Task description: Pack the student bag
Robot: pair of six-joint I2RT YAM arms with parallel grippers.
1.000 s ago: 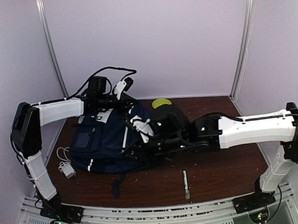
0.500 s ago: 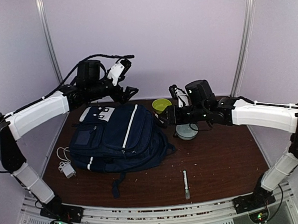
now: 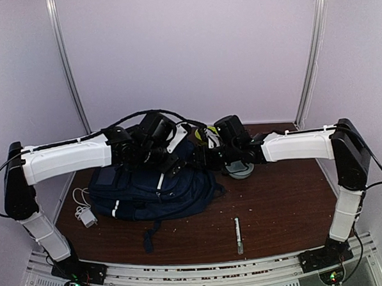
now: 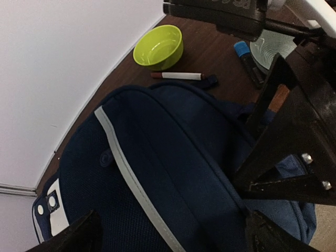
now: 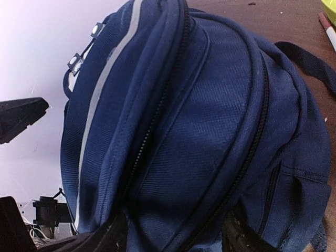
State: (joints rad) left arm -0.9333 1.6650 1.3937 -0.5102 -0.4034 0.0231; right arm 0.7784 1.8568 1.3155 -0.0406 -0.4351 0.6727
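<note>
Starting with the bag (image 3: 142, 193), Ana: where is it?

Item 1, Tom. Navy, white stripe. Lies flat on the left half of the table (image 3: 284, 208), white patch end toward the back-left corner. One dark strap (image 3: 148, 237) trails toward the near edge.

Grippers?

Item 2, left gripper (image 4: 173, 239): over the bag's striped panel, jaws spread wide, nothing between them but the cloth below. Item 3, right gripper (image 5: 173, 240): at the bag's bulging end nearest the middle of the table. Jaws partly apart, bag cloth between the fingers (image 5: 107, 239). Whether they pinch it, I cannot tell. The two grippers are close together above the bag.

Loose goods beside the bag?

Item 4, charger (image 3: 87, 217), white, with cable: just beside the bag's left edge. Item 5, green bowl (image 4: 158, 47): behind the bag, near the back wall. Item 6, marker (image 4: 178, 76): between that bowl and the bag. Item 7, blue-capped stick (image 4: 247, 56): right of the marker. Item 8, grey dish (image 3: 239, 170): right of the bag, under the right arm.

Farther out?

Item 9, pen (image 3: 238, 235): well apart, toward the near edge, lying front to back.
</note>
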